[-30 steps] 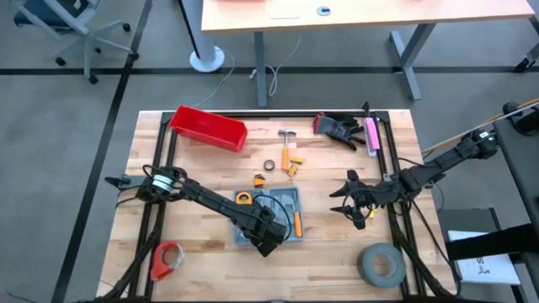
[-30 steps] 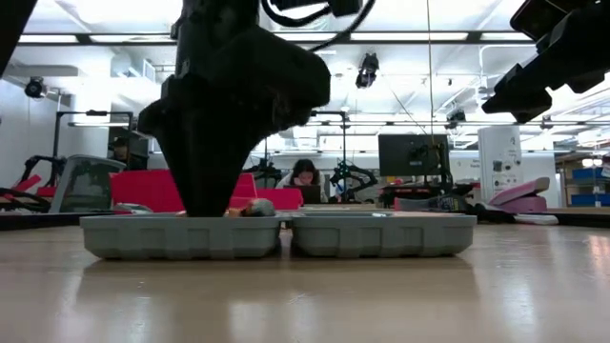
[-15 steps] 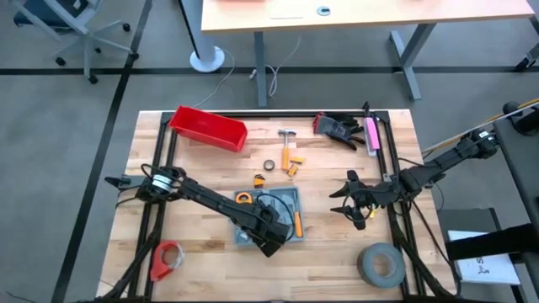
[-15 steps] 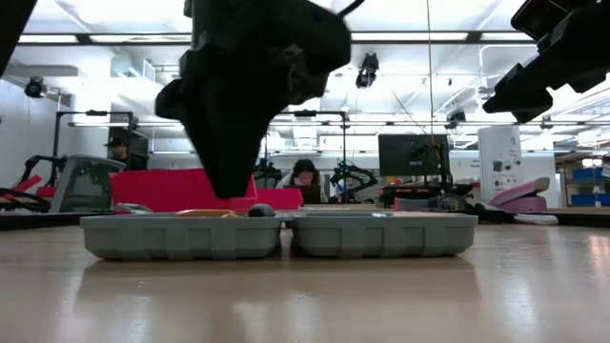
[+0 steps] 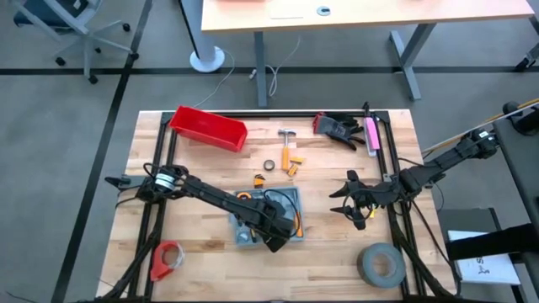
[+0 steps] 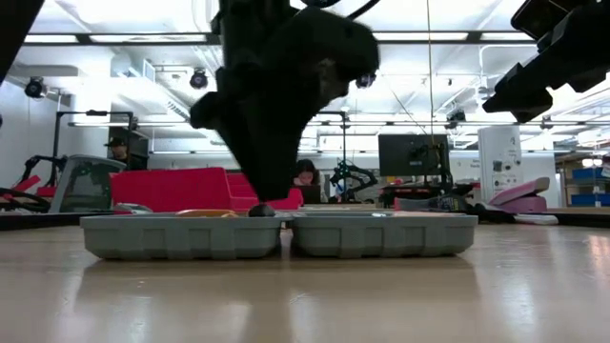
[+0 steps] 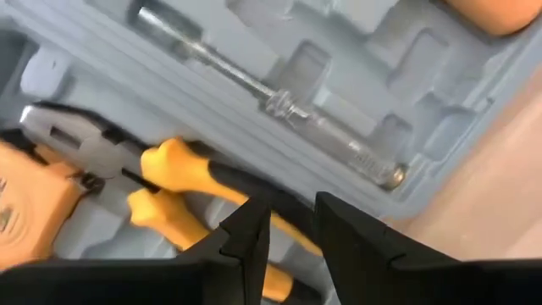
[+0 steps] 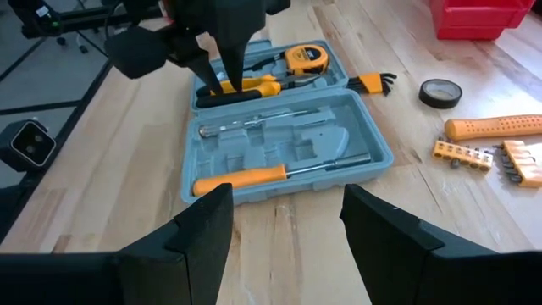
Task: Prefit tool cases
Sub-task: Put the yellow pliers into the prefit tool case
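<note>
Case lies open flat mid-worktop, toward the near edge. It already carries a tape measure, pliers, a plain driver and an orange-handled screwdriver. The left end effector hangs just over the pliers' handles, fingers narrowly parted and gripping nothing I can see. The right end effector waits to the right of the case, spread wide and empty. Risks: the pliers look only loosely seated, so a push slightly off the handles could tip them out of their recess. A sideways nudge could slide the unheld case across the wood. A low fingertip might catch a moulded rib. The hammer and bits lie loose on the far side.
</note>
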You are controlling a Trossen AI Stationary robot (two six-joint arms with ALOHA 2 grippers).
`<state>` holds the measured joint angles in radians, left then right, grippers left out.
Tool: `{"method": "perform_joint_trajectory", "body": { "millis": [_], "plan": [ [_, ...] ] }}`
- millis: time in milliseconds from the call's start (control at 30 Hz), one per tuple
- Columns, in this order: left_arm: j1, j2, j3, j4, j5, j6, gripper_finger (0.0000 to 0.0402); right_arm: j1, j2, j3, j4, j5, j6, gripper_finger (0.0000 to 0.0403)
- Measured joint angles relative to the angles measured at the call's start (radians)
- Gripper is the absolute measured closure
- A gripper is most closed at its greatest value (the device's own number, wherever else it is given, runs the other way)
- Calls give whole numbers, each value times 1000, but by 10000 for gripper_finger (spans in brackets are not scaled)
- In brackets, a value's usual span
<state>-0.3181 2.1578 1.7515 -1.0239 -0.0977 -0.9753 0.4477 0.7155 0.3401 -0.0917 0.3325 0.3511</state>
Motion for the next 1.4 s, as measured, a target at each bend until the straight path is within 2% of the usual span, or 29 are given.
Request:
{"method": "perform_joint_trajectory", "body": {
  "millis": [600, 900, 1400],
  "plan": [
    [1, -6, -63, -5, -1, -2, 307, 0, 0, 0, 0, 0, 8, 204],
    [1, -4, -67, 6, -1, 5, 296, 0, 0, 0, 0, -1, 15, 204],
    [1, -37, -1, -50, -1, 70, 307, 0, 0, 0, 0, -1, 5, 204]
  ]
}}
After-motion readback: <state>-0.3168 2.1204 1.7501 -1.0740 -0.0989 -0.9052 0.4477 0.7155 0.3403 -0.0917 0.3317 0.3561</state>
